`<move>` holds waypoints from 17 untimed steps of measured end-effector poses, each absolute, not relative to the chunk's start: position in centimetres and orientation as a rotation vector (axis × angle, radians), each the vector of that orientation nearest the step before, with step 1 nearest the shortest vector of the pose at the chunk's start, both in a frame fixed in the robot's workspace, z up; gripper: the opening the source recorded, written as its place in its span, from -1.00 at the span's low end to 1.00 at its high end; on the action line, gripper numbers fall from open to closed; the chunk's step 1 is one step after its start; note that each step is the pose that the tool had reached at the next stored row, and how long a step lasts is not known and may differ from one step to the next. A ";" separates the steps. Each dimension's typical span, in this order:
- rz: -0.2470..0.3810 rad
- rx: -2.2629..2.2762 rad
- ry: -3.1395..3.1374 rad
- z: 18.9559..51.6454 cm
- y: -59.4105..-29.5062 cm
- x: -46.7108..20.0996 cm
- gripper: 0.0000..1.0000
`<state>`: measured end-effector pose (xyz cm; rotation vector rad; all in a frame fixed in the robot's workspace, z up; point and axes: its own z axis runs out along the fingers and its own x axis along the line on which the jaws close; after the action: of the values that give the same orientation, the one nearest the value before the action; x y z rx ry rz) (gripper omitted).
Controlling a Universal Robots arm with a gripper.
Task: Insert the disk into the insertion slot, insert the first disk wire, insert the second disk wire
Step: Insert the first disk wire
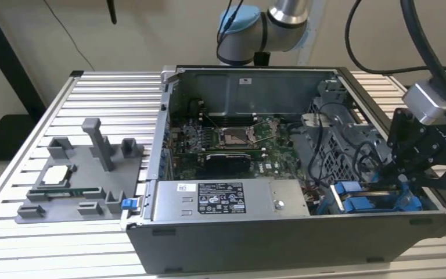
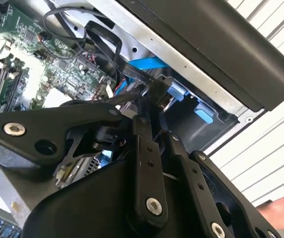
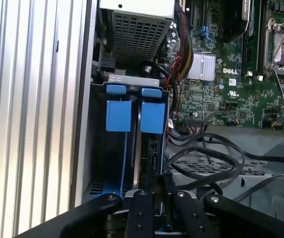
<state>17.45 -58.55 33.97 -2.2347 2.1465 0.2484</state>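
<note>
Nearly closed, the gripper [image 2: 153, 101] is pinching a black wire connector [image 2: 157, 88] just above the disk [image 3: 151, 118] in the insertion slot [image 3: 132, 78].

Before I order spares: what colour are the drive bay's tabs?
Blue tabs, clearest in the first wrist view.

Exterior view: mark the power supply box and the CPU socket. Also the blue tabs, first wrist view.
power supply box [image 1: 221, 199], exterior view, on its white sticker.
CPU socket [image 1: 233, 137], exterior view, centre of the socket.
blue tabs [image 3: 118, 116], first wrist view, flat face of one tab.
</note>
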 end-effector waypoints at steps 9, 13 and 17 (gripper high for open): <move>0.249 -2.155 2.216 33.9 -58.6 17.5 -1.00; 0.253 -2.136 2.227 34.0 -58.6 17.4 -1.00; 0.250 -2.132 2.229 34.0 -58.6 17.3 -1.00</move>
<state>17.29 -58.64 34.04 -2.1317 2.2290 0.2504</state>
